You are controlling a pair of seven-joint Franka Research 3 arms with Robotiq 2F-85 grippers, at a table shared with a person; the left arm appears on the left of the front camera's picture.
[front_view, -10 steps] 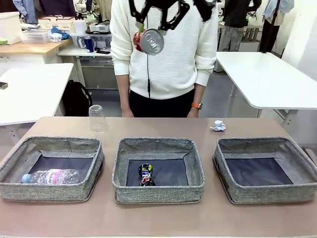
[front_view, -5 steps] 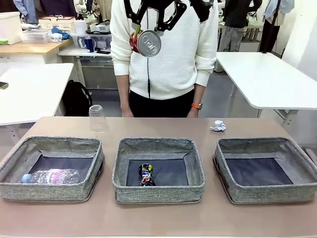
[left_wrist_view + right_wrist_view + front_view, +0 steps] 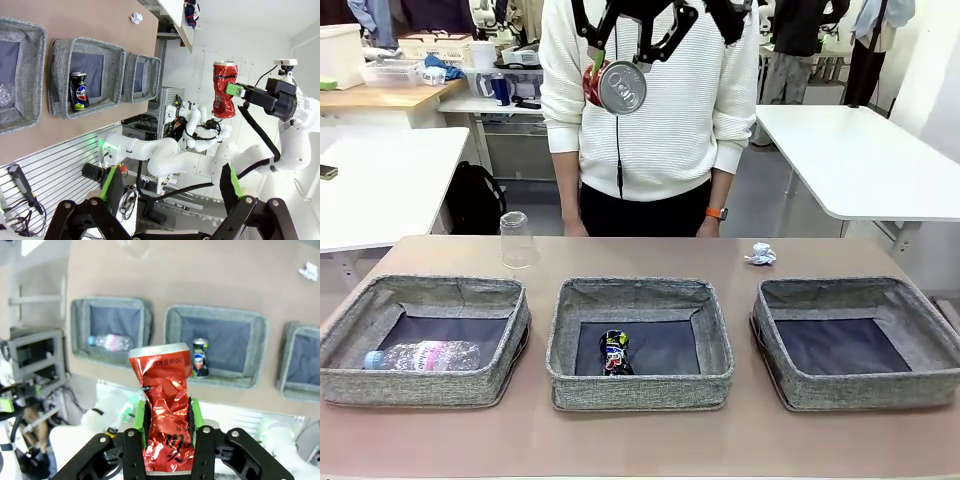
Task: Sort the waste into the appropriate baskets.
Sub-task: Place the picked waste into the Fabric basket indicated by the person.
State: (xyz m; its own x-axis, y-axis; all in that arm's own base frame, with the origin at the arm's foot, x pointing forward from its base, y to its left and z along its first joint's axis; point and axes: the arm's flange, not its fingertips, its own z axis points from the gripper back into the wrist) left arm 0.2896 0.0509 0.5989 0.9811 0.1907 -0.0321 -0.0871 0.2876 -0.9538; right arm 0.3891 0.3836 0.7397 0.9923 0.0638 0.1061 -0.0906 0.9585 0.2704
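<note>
High over the table, my right gripper (image 3: 620, 66) is shut on the crushed red can (image 3: 622, 88), in front of the person's white sweater. In the right wrist view the red can (image 3: 165, 405) stands upright between the green pads (image 3: 196, 412). My left gripper (image 3: 167, 181) is open, with nothing between its fingers. Three grey baskets stand in a row. The left basket (image 3: 350, 325) holds the clear bottle (image 3: 425, 355), and the middle basket (image 3: 640, 295) holds the crushed dark can (image 3: 613, 352). Nothing lies in the right basket (image 3: 855, 295). A clear cup (image 3: 516, 240) and a paper ball (image 3: 760, 254) sit beyond them.
The person stands at the table's far edge, hands down behind it, with an orange watch (image 3: 718, 213) on one wrist. White tables stand to the left and right behind the person. A bare strip of table runs in front of the baskets.
My right gripper with the red can has hardly moved. Everything on the table stays where it was.
</note>
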